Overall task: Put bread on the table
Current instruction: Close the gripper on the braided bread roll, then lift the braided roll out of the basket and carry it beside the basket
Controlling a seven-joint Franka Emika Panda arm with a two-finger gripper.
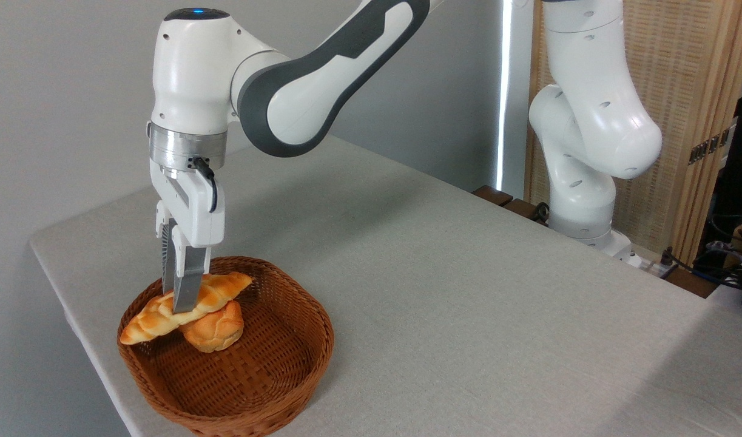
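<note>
Over basket (273, 364), hand (179, 300) pinches bread (219, 290) mid-length.

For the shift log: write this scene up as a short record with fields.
tool: fingers straddle the middle of the braided loaf; grip looks closed on it
braided loaf: over the basket, one end past the left rim, tilted
round bun: in the basket, under the loaf
basket: brown wicker, near the table's front left corner
table: grey-beige cloth; no bread on it yet

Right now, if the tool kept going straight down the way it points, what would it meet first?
The tool already straddles the braided loaf; pressing on, the loaf would likely meet the round bun beneath, then the basket floor.
</note>
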